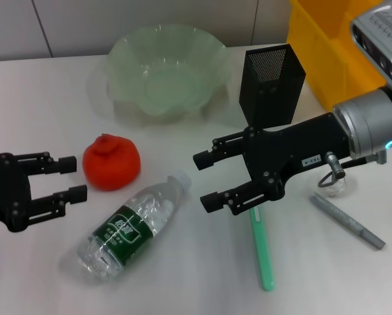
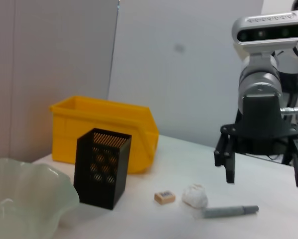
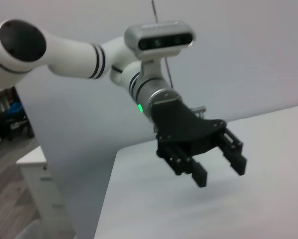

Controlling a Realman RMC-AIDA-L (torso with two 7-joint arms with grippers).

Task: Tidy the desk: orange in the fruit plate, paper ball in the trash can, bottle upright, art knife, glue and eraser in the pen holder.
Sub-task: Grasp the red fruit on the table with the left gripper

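Black claw [image 1: 204, 180] on a silver wrist with white arm.

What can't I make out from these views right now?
- Paper ball: partly hidden in the head view; eraser: hidden there behind the right gripper, seen only from the left wrist.
- Trash can: cut off by the head view's top edge, inside unseen.
- Pen holder: contents not visible.
- Right wrist view: only the left gripper.

One orange [image 1: 111, 162], one bottle [image 1: 131, 225], one fruit plate [image 1: 166, 69], one pen holder [image 1: 271, 85], one trash can [image 1: 327, 46], one eraser [image 2: 164, 197], one paper ball [image 2: 195, 195], two pens: green [image 1: 261, 249], grey [image 1: 347, 220].
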